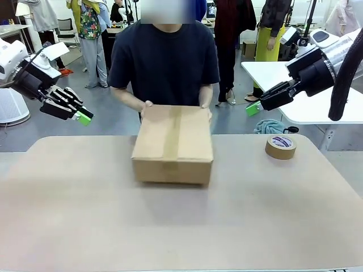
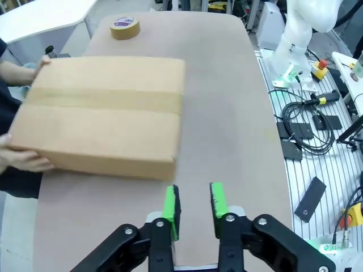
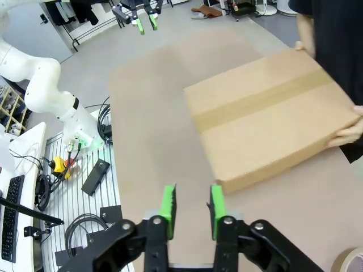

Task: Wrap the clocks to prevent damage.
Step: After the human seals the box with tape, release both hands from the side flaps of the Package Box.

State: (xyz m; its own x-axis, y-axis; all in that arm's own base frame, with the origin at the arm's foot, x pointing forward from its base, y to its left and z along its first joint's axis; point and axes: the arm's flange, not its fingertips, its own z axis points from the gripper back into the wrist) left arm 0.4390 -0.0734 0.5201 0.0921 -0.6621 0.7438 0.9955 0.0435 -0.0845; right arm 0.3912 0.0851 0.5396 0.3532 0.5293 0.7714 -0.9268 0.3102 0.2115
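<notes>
The taped cardboard box sits mid-table, the person's hands on its far edge. The roll of tape lies to its right. The left gripper and right gripper hover off the table's sides, jaws slightly apart, empty. Setup stage; next, I judge, taking the box with the right gripper.
</notes>
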